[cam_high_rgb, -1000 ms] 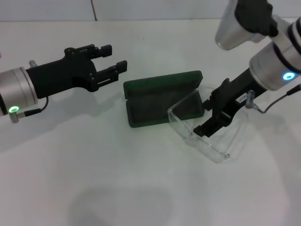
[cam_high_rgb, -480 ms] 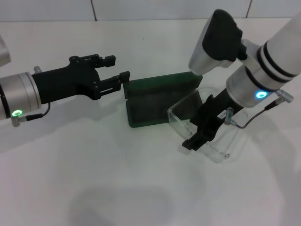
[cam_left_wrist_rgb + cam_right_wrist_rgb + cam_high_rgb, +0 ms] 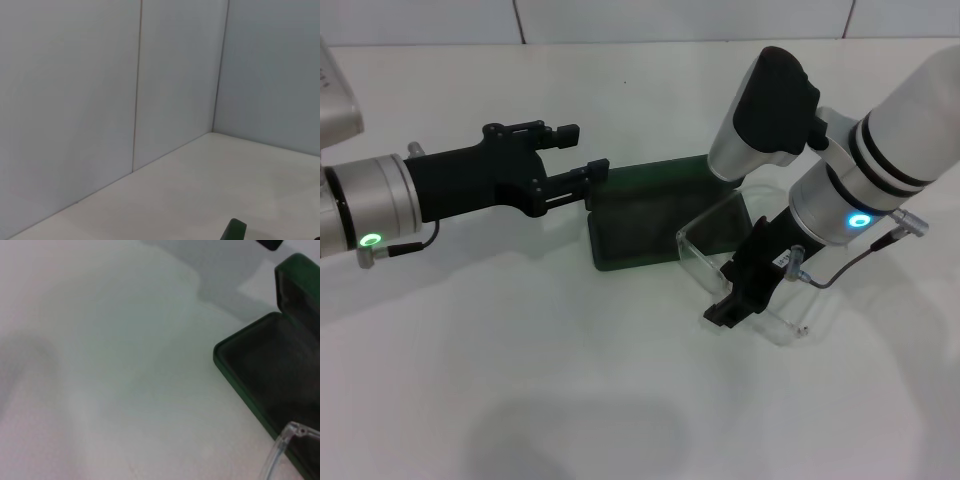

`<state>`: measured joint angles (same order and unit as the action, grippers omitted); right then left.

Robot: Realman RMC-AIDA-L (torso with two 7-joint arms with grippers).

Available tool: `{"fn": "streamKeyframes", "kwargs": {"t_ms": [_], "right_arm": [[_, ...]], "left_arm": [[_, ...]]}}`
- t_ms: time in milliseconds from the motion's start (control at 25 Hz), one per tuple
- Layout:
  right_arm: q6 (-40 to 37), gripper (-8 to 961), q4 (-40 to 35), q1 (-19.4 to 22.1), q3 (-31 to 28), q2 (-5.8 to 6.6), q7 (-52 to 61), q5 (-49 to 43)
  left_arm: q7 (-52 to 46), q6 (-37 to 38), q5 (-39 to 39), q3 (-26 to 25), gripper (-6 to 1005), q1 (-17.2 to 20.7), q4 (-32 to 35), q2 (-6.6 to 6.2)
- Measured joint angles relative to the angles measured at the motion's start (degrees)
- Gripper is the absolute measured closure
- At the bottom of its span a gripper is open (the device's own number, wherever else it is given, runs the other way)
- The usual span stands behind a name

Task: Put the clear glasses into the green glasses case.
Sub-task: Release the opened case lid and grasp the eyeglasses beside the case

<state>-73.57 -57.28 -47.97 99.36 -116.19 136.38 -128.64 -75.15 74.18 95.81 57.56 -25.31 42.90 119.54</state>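
Beside the open green glasses case (image 3: 660, 225), my right hand (image 3: 738, 300) pinches the clear glasses (image 3: 750, 275); left hand (image 3: 575, 165) spread. I would lift gently, level.

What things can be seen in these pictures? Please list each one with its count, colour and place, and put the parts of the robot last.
green glasses case: one, dark green, open, in the middle of the table, lid raised on its far side.
clear glasses: one, colourless, on the table at the case's right end, one corner over the case's edge.
table: one, white, under everything.
wall panels: pale grey, behind the table.
left gripper: one, black, jaws open, at the left end of the case's lid.
right gripper: one, black, reaching down at the clear glasses; whether it grips them cannot be told.
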Motion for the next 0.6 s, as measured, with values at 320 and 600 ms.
{"fn": "streamKeyframes", "kwargs": {"t_ms": [320,600], "right_arm": [[0.61,405,0.15,0.15,2.79,0.0,0.32,1.44],[1.1,503,-0.06,0.56,2.84,0.01,0.35,1.54]], "left_arm": [[0.13,0.05,0.5,0.09,406,0.28,-0.14,-0.01],[0.41,0.0,0.52,0.09,407,0.45,-0.64,-0.01]]}}
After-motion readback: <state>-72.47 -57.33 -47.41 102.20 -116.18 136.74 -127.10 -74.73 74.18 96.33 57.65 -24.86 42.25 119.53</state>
